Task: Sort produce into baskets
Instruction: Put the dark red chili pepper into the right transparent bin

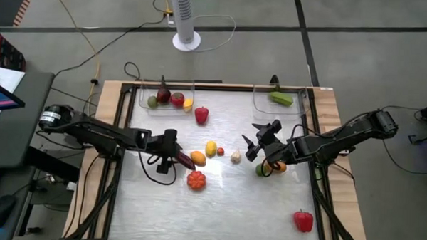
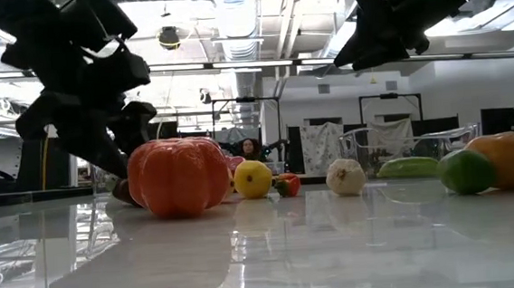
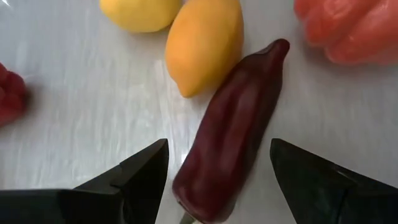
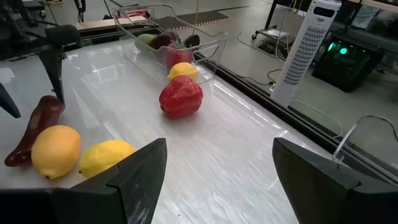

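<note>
Left gripper (image 3: 217,168) spread, straddling one dark red pepper (image 3: 233,134) mid-tabletop; its long axis runs along the fingers, tapered tip pointing away. One orange lemon (image 3: 204,45) touches it. Right gripper (image 1: 253,141) spread, above the tabletop a little right of its middle.

No text, label, brand, number or sign can be read in any of the four views. Neither the produce, the baskets nor the counter carries legible writing, and the screen at the left edge of the high view shows nothing readable.
</note>
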{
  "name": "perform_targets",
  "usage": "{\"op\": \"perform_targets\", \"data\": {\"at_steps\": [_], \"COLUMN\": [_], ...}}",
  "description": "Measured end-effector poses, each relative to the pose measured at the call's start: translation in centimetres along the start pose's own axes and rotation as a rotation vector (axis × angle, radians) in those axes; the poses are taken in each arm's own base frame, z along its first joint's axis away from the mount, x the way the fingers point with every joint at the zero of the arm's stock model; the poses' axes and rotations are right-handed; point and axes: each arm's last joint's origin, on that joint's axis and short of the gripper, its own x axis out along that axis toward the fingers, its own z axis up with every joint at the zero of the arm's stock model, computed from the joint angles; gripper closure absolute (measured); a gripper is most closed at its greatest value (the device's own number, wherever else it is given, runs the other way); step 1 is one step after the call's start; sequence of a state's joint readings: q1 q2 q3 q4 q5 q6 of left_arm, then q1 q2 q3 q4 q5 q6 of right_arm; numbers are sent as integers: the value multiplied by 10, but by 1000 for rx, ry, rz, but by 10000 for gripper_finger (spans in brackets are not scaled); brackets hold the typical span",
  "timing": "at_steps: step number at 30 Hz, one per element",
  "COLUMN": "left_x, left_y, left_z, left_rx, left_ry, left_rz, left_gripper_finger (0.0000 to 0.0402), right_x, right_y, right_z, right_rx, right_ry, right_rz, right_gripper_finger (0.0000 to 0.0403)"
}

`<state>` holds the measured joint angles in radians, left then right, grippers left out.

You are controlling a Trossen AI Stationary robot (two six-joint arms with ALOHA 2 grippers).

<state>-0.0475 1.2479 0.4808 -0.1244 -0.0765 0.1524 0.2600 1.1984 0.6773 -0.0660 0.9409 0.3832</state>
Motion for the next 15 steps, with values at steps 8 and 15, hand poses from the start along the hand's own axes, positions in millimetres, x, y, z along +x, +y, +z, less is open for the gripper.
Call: {"op": "perform_targets", "data": {"at_steps": [8,15], "left_x": [21,36], "left_y": [-3,-4], "left_z": [-9,-9], "left_rx": [-62,-30], "left_ry": [-14,15], "left_rz": [3,-5], "left_gripper_finger": [134,134], "right_x": [0,0], "right_y": [0,1], "right_z": [0,1], "right_rx": [6,1], "right_ry": [-4,-8], "right_rz": [2,5], "right_gripper_finger": [82,82]}}
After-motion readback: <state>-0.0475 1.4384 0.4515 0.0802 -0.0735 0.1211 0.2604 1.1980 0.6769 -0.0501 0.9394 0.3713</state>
